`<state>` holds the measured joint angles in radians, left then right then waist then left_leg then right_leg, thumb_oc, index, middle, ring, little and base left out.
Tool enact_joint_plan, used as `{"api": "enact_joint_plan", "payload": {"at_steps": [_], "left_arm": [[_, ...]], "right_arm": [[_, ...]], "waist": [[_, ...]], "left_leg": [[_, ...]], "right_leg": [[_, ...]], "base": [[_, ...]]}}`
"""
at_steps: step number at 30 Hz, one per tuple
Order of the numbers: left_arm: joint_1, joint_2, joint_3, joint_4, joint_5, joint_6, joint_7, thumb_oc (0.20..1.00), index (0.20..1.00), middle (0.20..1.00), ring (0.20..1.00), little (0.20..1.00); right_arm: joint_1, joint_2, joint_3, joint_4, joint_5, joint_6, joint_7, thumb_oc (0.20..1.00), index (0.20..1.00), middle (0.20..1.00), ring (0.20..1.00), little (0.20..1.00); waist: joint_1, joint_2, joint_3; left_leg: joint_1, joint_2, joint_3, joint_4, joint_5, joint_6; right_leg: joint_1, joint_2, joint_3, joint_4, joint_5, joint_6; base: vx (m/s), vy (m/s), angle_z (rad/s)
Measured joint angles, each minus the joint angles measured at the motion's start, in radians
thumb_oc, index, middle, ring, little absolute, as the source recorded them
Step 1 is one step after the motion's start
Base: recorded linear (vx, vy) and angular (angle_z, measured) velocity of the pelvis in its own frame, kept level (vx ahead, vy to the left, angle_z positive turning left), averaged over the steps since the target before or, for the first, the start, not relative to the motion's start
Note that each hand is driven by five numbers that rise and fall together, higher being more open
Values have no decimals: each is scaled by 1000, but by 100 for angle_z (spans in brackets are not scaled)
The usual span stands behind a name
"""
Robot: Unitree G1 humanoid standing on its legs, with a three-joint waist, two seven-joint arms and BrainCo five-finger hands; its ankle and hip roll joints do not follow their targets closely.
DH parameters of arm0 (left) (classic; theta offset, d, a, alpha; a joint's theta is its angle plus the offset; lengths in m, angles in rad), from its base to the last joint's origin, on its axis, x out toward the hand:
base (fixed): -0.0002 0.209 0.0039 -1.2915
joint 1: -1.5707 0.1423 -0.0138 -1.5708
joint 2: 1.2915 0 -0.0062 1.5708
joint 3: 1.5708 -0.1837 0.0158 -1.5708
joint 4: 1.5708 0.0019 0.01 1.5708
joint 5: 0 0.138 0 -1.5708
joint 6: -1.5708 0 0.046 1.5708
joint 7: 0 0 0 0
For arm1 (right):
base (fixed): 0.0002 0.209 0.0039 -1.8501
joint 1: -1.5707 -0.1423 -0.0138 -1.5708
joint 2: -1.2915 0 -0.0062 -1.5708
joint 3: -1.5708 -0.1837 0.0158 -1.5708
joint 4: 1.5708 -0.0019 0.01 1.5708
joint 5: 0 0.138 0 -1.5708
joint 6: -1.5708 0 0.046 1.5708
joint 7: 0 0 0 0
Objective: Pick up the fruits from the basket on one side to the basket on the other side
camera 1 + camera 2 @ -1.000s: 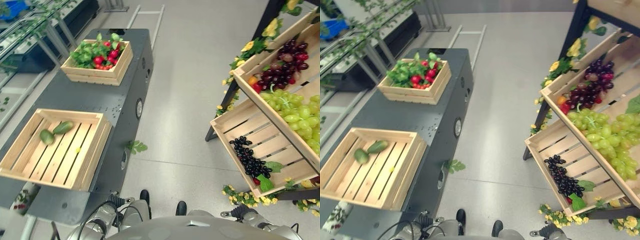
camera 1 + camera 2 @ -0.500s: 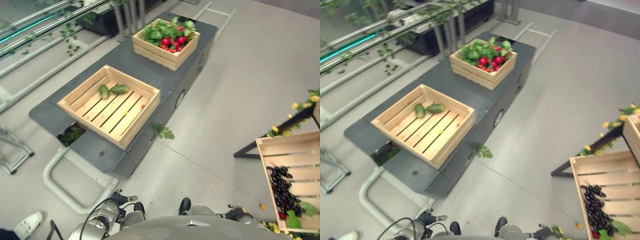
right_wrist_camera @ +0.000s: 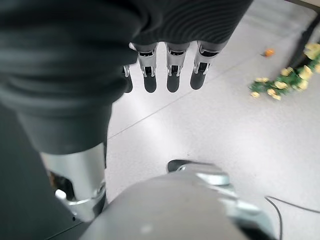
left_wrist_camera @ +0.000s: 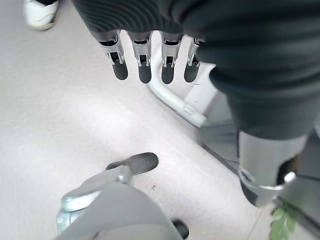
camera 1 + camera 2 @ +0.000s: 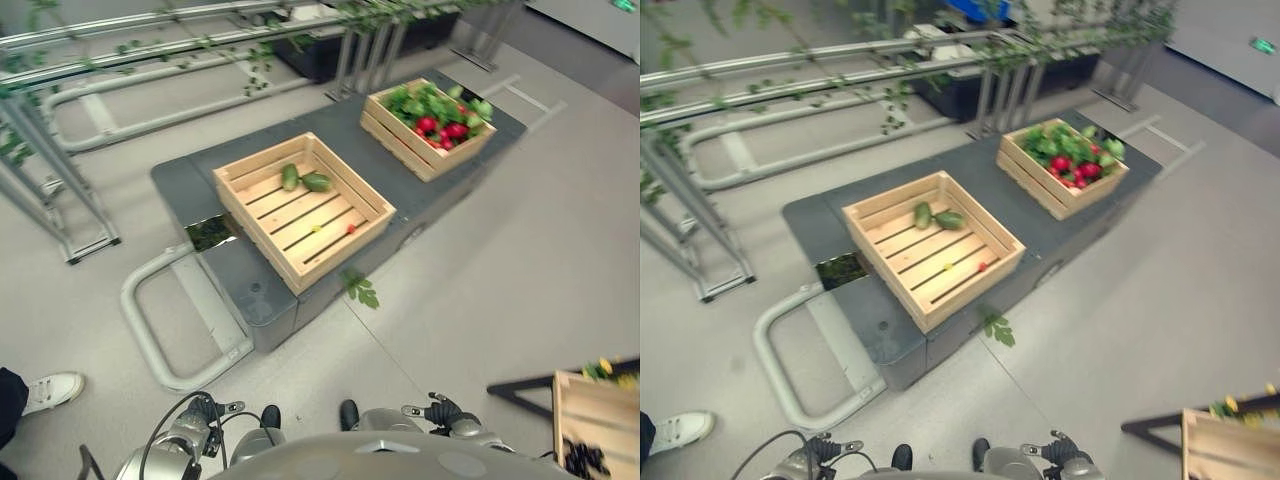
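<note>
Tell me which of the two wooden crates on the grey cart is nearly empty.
The nearer crate: it holds just two green fruits and a few small bits on bare slats. The farther crate is piled with green leaves and red fruit.

left hand [image 4: 150, 55] and right hand [image 3: 170, 62] alike, dark ribbed cover over back and wrist, row of silver fingers [image 4: 119, 57] with dark rounded tips, small screws at the finger bases, silver-grey thumb [image 4: 262, 165] with dark tip
</note>
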<state>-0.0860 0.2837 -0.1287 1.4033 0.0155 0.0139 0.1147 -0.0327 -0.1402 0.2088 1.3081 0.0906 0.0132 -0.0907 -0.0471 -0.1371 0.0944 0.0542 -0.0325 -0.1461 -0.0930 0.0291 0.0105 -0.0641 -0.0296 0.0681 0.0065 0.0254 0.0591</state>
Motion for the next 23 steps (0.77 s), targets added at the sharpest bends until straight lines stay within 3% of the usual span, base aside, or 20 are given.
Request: {"api": "enact_joint_plan", "payload": {"at_steps": [1,4,7,23], "left_arm": [[13,-3,4,1,-4,1,-1,1000,1000,1000,1000,1000],[56,-6,33,1,-60,1,-11,1000,1000,1000,1000,1000],[69,-15,68,-1,-119,2,-23,1000,1000,1000,1000,1000],[83,-70,73,0,-206,3,-68,1000,1000,1000,1000,1000]], "right_arm": [[8,3,-3,4,2,0,0,1000,1000,1000,1000,1000],[16,2,-8,13,-5,3,2,1000,1000,1000,1000,1000],[7,2,-5,11,-20,10,17,1000,1000,1000,1000,1000],[39,-26,-6,29,-23,16,18,1000,1000,1000,1000,1000]], "waist": [[1,-2,-4],[33,9,-17],[59,16,-22],[61,82,-90]], "left_leg": [[7,4,3,0,-3,-5],[23,37,40,5,-13,-39],[44,51,72,6,-18,-47],[62,66,83,0,-31,-53]], "right_leg": [[12,0,-10,-4,21,-22],[67,14,-60,-76,41,-36],[98,27,-57,-98,55,-54],[127,34,-87,-104,43,-60]], "base": [[84,-26,67],[66,-99,34],[56,-95,-9],[14,-51,1]]}}
